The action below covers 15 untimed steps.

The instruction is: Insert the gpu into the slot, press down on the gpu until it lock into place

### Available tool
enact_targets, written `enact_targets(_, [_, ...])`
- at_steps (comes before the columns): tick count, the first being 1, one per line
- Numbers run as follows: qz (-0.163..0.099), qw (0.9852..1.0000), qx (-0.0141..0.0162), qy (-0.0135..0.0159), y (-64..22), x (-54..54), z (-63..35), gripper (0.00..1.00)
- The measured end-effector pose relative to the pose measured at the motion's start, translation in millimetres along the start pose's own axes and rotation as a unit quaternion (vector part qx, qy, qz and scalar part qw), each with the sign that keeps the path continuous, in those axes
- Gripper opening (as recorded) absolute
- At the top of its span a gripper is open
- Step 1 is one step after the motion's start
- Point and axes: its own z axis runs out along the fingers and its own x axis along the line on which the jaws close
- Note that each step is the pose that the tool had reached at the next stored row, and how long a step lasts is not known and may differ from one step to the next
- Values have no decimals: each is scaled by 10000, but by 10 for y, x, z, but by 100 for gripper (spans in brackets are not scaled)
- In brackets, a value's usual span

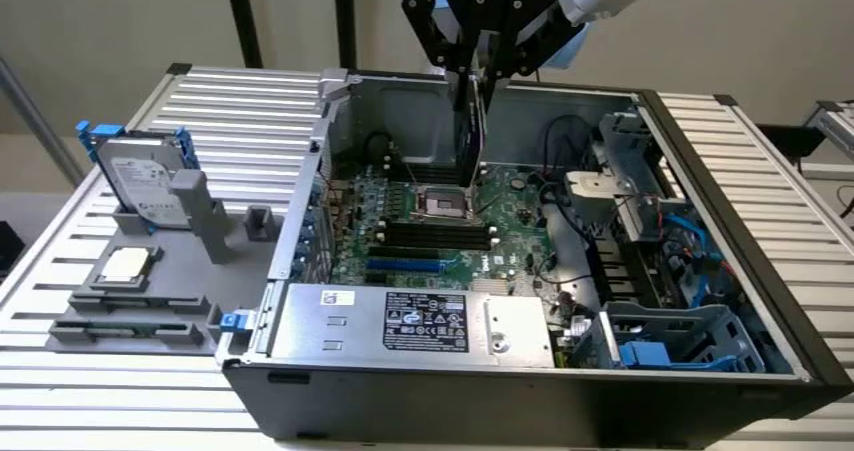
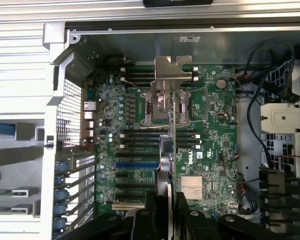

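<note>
The black two-fingered end effector [image 1: 474,71] is clamped on the top edge of the gpu [image 1: 470,136], a flat black rectangular card with a green board edge. The card hangs upright inside the open dark-grey computer case [image 1: 747,271], which lies on its side on the ribbed aluminium bench [image 1: 240,101]. In the exterior view the lower edge of the card is over the green motherboard [image 1: 514,221], just by the square silver CPU socket [image 1: 443,203]. I cannot tell if it touches the board there.

In the wrist view the card is seen from its thin edge, between the end effector's fingers [image 2: 151,207]. The narrow silver metal bracket [image 2: 170,67] is at the card's far end, past the CPU socket.

The slot [image 1: 407,267], a long narrow bright-blue plastic strip, is free; the card is not in it. It lies beyond the parallel black memory slots [image 1: 427,236], on the side toward the grey labelled power-supply box [image 1: 414,321]. In the wrist view the card runs across the line of the blue slot [image 2: 137,164], not along it.

On the bench, at the exterior view's left, a silver hard drive [image 1: 140,186] stands in a grey holder.
</note>
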Motion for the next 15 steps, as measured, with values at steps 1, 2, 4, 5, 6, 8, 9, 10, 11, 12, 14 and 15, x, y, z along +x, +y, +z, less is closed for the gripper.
enact_targets(1, [0, 10000, 0, 0, 0, 0, 0, 26])
enact_targets(2, [0, 10000, 0, 0, 0, 0, 0, 26])
enact_targets(4, [0, 10000, 1, 0, 2, 1, -1, 26])
enact_targets(5, [-29, 10000, 2, 3, 3, 2, -1, 26])
enact_targets(6, [-113, 9999, 4, 9, 3, 2, 1, 26])
enact_targets(8, [-292, 9996, 11, 23, 3, 2, 3, 26])
enact_targets(9, [-381, 9993, 15, 30, 3, 2, 3, 26])
enact_targets(10, [-479, 9988, 19, 37, 3, 2, 4, 26])
enact_targets(11, [-569, 9984, 23, 44, 3, 2, 5, 26])
enact_targets(12, [-658, 9978, 27, 51, 3, 2, 6, 26])
enact_targets(14, [-836, 9965, 34, 65, 3, 2, 8, 26])
enact_targets(15, [-926, 9957, 37, 72, 3, 2, 10, 26])
